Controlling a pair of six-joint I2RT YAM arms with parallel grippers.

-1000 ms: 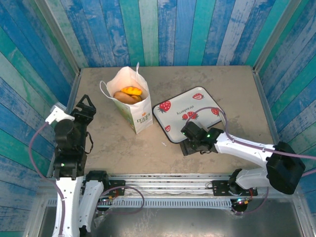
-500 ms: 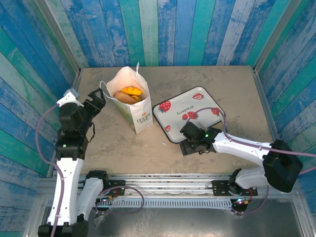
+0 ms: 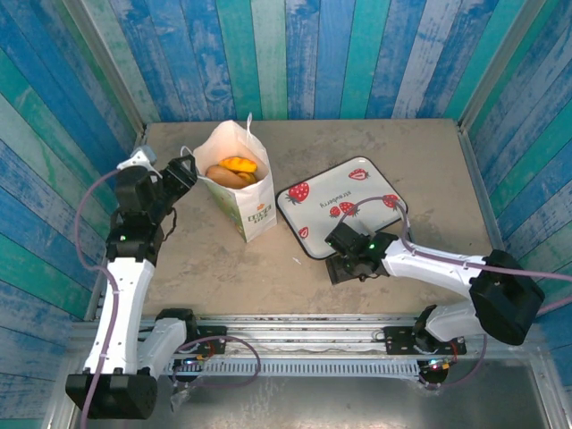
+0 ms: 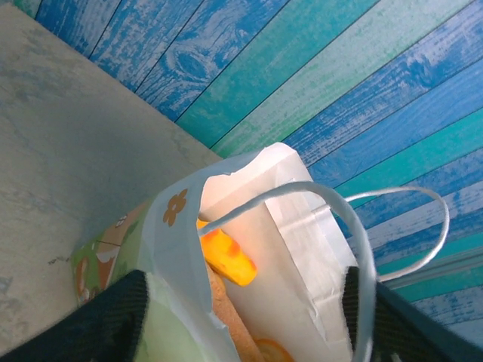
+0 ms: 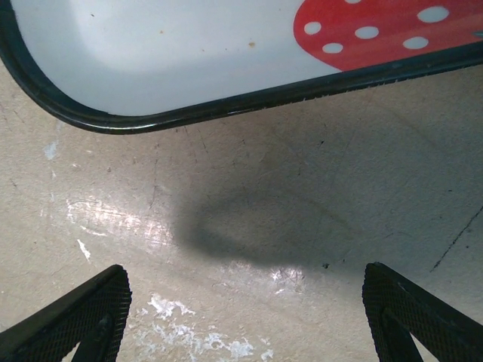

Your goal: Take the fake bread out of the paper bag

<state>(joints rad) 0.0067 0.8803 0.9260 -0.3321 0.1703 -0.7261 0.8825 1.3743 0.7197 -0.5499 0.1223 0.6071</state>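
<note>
The small white paper bag with cord handles (image 3: 243,192) stands upright on the tan tabletop (image 3: 411,156), mouth up, green lettering facing the arms, just left of the white strawberry-print tray (image 3: 357,192). The fake bread lies inside: an orange ridged croissant (image 3: 238,164) on a tan oblong loaf (image 3: 223,176) whose long axis runs across the mouth. The left gripper (image 4: 245,290) is at the bag's left rim, fingers apart, rim and handle between them, unclamped. The right gripper (image 5: 241,279) hangs wide open, holding nothing, beside the tray's near edge.
</note>
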